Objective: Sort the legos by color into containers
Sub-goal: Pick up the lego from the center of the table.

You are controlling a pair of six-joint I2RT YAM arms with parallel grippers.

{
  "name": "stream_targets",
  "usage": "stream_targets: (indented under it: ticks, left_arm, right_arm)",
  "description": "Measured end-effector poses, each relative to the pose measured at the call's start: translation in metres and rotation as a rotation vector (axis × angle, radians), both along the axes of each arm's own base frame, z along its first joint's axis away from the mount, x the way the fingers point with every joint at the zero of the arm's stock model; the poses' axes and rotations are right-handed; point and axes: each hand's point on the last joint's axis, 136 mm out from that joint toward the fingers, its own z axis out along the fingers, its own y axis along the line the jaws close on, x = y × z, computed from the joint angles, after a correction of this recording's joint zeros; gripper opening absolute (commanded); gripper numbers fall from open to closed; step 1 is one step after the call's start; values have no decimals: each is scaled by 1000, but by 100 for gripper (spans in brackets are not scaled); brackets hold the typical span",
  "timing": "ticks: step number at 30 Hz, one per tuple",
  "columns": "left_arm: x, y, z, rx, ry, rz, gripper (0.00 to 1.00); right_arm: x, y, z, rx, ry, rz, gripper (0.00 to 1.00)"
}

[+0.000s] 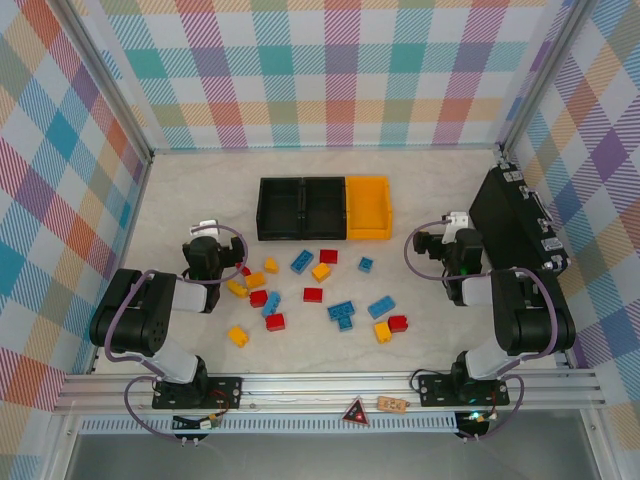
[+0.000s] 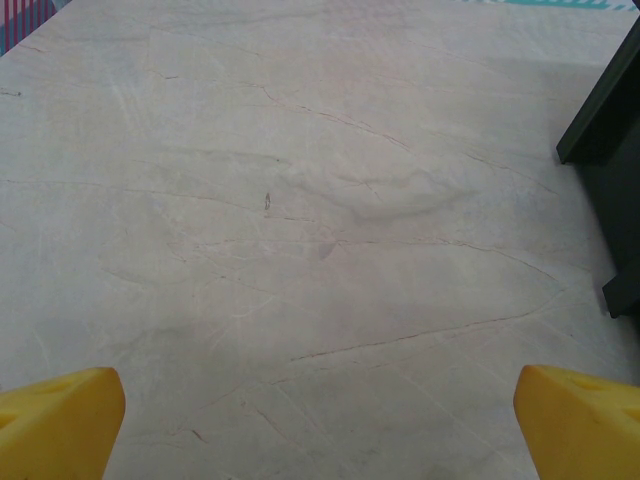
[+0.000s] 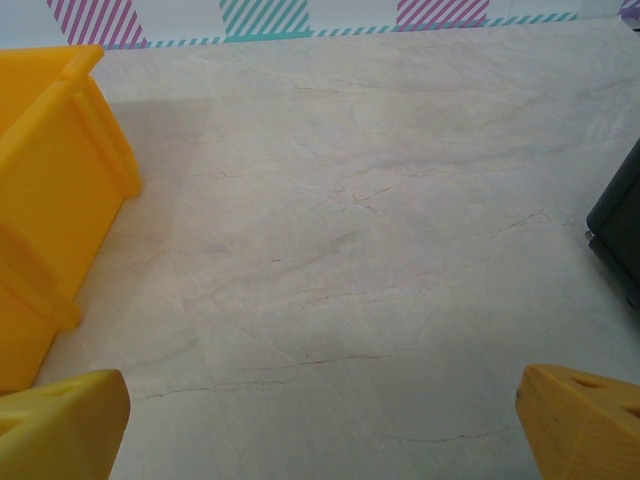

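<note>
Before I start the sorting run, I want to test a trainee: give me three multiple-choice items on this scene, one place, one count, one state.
1. Where in the row is the yellow-orange bin? A left end; B middle; C right end.
2. How many black bins are there? A one; B two; C three.
3. How is the left tool? A open, holding nothing; B shut on a red brick; C shut on a card.
Answers: C, it ends the row on the right; B, two black bins adjoin it; A, its fingers stand wide apart over bare table.
</note>
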Motion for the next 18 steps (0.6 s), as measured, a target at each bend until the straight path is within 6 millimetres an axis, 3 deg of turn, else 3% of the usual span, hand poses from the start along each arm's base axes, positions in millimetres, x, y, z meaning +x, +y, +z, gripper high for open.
stream_targets:
  ticks: [4,11,18]
  left_arm:
    - [3,2,8,7,21,12,100]
    - [16,3,78,-17,-79,34,100]
    - [7,5,127,-269,-104,150,99]
  right_arm:
    - [-3,0,10,-1,19,1,99]
    - [-6,3,71,47,-57,1,99]
    - [-17,4,124,334,5,-106,99]
